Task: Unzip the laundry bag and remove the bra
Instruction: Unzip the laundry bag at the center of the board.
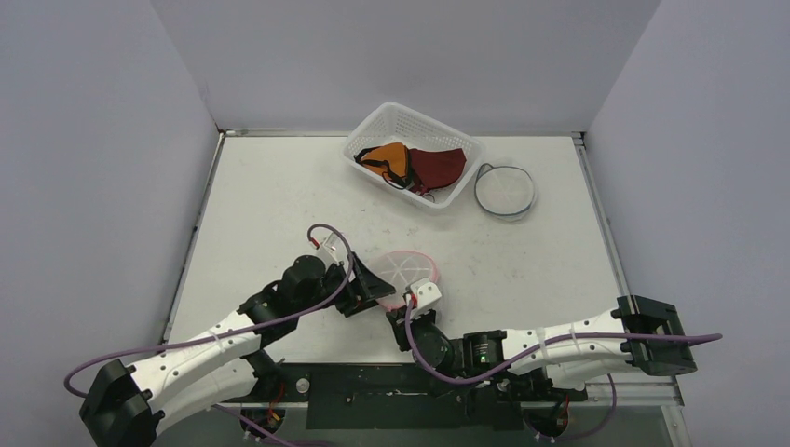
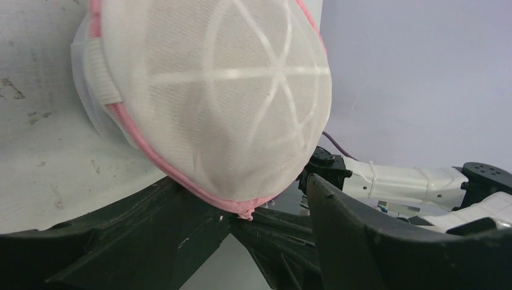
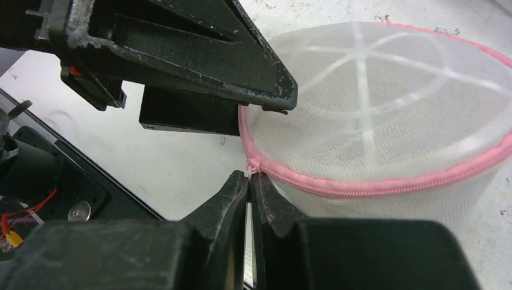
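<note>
Right fingers (image 3: 249,181) pinch shut on the end of the pink zipper (image 3: 374,187) at the laundry bag (image 3: 392,103) rim. Left fingers (image 2: 244,202) gape around that same edge, gripping nothing. The white table (image 1: 261,205) stretches beyond both fingertips.

Bright, even light; soft shadows.

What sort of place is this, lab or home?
Likely a lab test cell: a white table boxed in by plain walls, left arm and right arm bolted at its near edge, staged props, a laundry bag and basket.
</note>
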